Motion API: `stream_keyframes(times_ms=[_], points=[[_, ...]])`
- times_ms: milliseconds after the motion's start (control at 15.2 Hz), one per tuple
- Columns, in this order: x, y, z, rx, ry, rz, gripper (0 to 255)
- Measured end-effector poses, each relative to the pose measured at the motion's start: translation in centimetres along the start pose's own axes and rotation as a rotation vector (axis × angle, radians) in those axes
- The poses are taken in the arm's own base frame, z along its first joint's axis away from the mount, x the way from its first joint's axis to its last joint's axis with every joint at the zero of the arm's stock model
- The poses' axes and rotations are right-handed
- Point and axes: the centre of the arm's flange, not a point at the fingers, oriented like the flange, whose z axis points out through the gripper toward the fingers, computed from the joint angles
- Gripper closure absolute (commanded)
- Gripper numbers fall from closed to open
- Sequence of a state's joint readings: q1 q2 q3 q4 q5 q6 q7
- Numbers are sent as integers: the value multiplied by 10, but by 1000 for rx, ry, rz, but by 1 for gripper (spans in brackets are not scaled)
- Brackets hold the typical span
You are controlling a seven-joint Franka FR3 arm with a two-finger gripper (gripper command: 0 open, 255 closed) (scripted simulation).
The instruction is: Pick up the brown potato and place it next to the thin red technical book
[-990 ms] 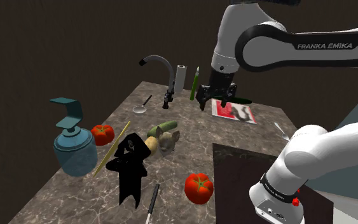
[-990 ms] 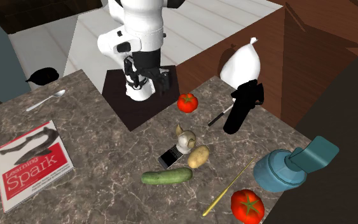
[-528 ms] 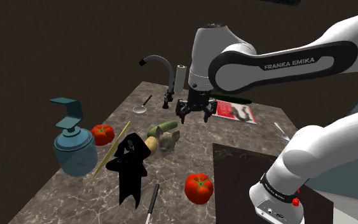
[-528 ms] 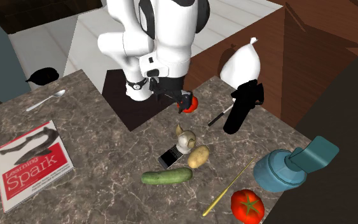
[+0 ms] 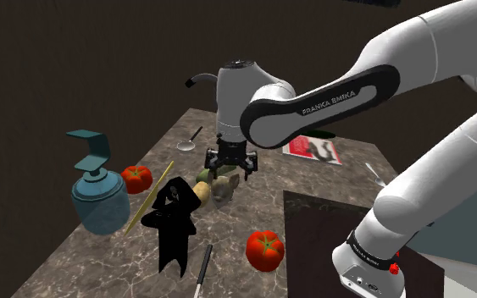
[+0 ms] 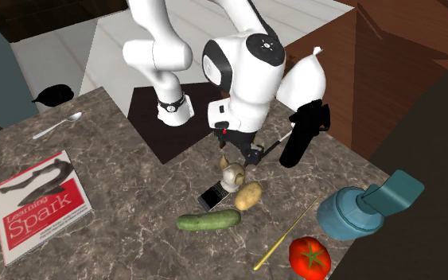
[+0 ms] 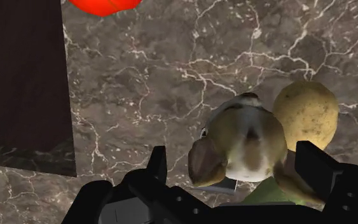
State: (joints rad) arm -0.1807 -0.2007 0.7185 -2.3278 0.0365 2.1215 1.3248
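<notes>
Shoulder view: approach step, by the look of it; gripper [image 5: 230, 162] low over the cluster mid-counter [image 5: 262, 199], potato [image 5: 201, 194] just beside a figurine [image 5: 222, 187] of a dog and near a cucumber [image 5: 218, 168], red book [image 5: 313, 149] well apart toward the view's right. Finger gap hard to read here; wrist blocks part of the figurine. Second ext. view: gripper [image 6: 240, 153] just above the figurine [image 6: 231, 173], potato [image 6: 248, 195] touching it or nearly so, can't tell which; book [image 6: 39, 204] far off at the view's left. Fingertips mostly lost against the dark wrist. Wrist view: fingers [image 7: 158, 163] wide apart, holding nothing, centred on the figurine [image 7: 242, 143] rather than the potato [image 7: 306, 113], which lies beyond it, nearer one finger. Next, prob.: shift across to the potato, drop, close w/o clipping the figurine. Potato's near edge hidden behind the figurine.
</notes>
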Motion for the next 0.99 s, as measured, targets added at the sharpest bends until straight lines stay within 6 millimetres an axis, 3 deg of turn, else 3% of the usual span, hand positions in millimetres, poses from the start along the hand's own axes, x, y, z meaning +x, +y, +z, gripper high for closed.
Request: stream_keyframes(times_ms=[330,594,726,990], points=[[-10,-55,39,-5,-7,108,0],[-7,-106,45,34,1,193,0],[-6,-107,73,-2,-9,209,0],[-8,-111,95,1,-11,211,0]])
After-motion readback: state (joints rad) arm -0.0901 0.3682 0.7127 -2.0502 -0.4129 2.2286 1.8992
